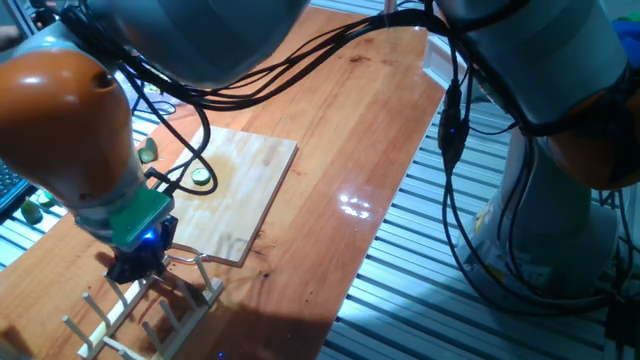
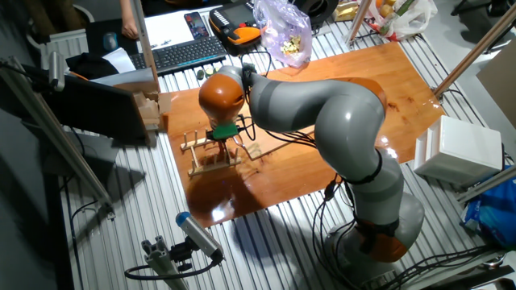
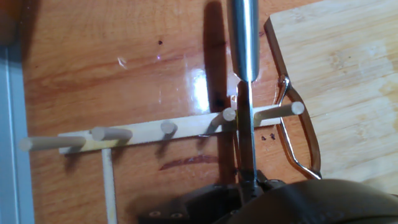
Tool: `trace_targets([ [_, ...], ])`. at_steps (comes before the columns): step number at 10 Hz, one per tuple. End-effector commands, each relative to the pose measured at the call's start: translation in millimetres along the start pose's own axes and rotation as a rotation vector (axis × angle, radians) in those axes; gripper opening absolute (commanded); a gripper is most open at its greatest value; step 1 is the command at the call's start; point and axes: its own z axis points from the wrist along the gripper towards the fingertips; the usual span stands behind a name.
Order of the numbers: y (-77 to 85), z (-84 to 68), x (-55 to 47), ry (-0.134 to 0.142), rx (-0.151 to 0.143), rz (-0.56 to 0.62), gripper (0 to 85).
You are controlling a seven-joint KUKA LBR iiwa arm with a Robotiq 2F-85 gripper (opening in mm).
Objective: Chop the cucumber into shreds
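The cucumber (image 1: 201, 177) is one round slice, dark-rimmed with a pale centre. It lies whole on the wooden board (image 1: 250, 200), towards its far left side. No shreds show on the board. My gripper (image 1: 140, 265) is low over the wooden peg rack (image 1: 150, 315) by the board's near corner, well apart from the slice. In the hand view the gripper (image 3: 249, 183) is closed on a knife (image 3: 245, 124). The knife stands edge-on between two rack pegs, its steel handle (image 3: 244, 37) pointing away. The fingertips themselves are hidden.
The board's own metal wire handle sticks out from its edge by the rack. Another green piece (image 1: 148, 150) lies off the board to the left. A keyboard (image 2: 181, 52), a plastic bag (image 2: 282, 32) and a wooden block (image 2: 149, 109) are beyond the table (image 1: 340, 140).
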Motion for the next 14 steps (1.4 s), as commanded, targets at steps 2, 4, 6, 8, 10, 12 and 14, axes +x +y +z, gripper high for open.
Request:
trace_targets([
  [2,1.6,-7.8,-2.4,0.003,-0.018,-0.007,0.0],
  [4,3.9,-35.0,-3.0,-0.003,-0.06,-0.013,0.0],
  [6,1.5,-81.5,-4.5,0.008,-0.092,0.0,0.0],
  [8,-8.9,-116.8,-8.3,0.014,-0.09,-0.008,0.0],
  [10,-31.7,-144.0,-19.2,0.021,-0.104,-0.07,0.0],
  [12,-54.8,-160.0,-30.2,0.042,-0.104,-0.112,0.0],
  [14,-81.4,-164.8,-43.4,0.048,-0.082,-0.161,0.0],
])
